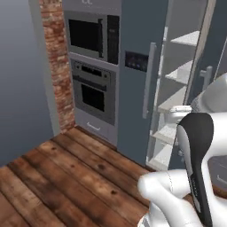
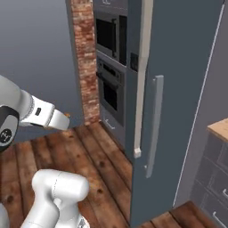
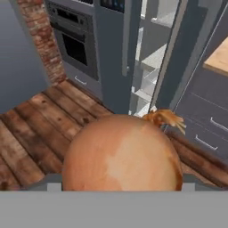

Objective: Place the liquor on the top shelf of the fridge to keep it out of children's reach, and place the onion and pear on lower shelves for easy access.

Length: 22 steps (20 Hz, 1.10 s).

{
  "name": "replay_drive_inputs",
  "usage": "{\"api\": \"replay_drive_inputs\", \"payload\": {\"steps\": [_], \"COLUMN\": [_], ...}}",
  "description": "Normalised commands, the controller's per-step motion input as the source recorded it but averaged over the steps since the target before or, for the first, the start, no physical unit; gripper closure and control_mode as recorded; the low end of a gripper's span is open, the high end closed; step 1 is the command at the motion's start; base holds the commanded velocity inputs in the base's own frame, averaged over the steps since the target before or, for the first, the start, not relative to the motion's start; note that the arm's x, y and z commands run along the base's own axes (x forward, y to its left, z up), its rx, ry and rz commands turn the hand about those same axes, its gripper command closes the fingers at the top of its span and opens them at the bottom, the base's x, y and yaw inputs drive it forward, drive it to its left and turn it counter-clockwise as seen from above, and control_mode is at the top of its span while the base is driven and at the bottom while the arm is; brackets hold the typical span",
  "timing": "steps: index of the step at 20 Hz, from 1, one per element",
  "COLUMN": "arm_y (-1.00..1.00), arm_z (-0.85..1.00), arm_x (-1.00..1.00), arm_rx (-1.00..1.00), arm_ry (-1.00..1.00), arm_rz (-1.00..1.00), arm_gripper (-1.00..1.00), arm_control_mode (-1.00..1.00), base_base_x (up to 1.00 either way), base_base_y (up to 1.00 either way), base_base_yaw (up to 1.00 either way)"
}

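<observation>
Onion (image 3: pixel 122 153) sits gripped in the end effector (image 3: pixel 120 187), before the fridge (image 3: pixel 111 53).

Brown-orange onion (image 3: pixel 121 153) with paler mottled patches and a wispy orange tuft at 1 o'clock, slate grey-blue fridge (image 1: pixel 135 75) with white shelves (image 1: pixel 177 74), black-fronted ovens (image 1: pixel 91 66) in grey casing, red-brown brick column (image 1: pixel 57 62), dark-streaked brown plank floor (image 1: pixel 66 177).

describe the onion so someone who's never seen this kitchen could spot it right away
Start at the tall slate grey-blue fridge standing open beside the black wall ovens. In front of it, over the wood floor, the pincer holds the onion: a round brown-orange ball with a dry wispy tip.
</observation>
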Motion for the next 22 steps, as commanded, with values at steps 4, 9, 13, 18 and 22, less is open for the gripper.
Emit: {"api": "replay_drive_inputs", "payload": {"steps": [4,9,13,18,22], "arm_y": [0.00,0.00,0.00,0.00,0.00], "arm_z": [0.00,0.00,0.00,0.00,0.00], "arm_x": [0.00,0.00,0.00,0.00,0.00], "arm_rx": [0.00,0.00,0.00,0.00,0.00], "arm_ry": [0.00,0.00,0.00,0.00,0.00], "arm_rz": [0.00,0.00,0.00,0.00,0.00], "arm_gripper": [1.00,1.00,1.00,1.00,1.00], "arm_control_mode": [1.00,1.00,1.00,1.00,1.00], "base_base_x": [0.67,0.46,0.12,0.09,0.22], "base_base_y": [1.00,0.94,0.63,0.47,0.65], "base_base_yaw": [0.24,-0.16,-0.65,-0.77,-0.63]}}
